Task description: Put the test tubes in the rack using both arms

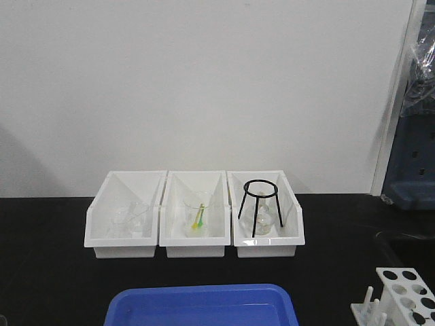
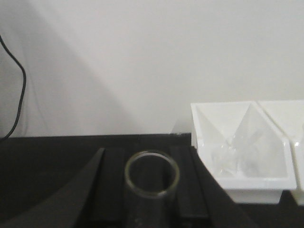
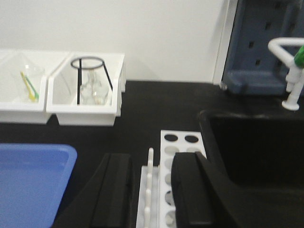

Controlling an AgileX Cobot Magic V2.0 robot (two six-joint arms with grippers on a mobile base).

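In the left wrist view a clear glass test tube (image 2: 152,211) points its open mouth at the camera. It sits between the two black fingers of my left gripper (image 2: 151,161), which is shut on it above the black table. The white rack (image 1: 401,295) stands at the table's front right, its holes showing no tube. My right gripper (image 3: 152,161) is open just above the rack (image 3: 180,138). Its fingers straddle the row of white pegs (image 3: 150,171), and the right finger (image 3: 190,190) covers part of the hole plate. Neither gripper shows in the front view.
Three white bins (image 1: 194,248) line the back wall; they hold beakers, a flask and a black tripod stand (image 1: 258,204). A blue tray (image 1: 200,305) lies at the front centre. A dark sink (image 3: 256,147) and a white tap (image 3: 292,71) sit right of the rack.
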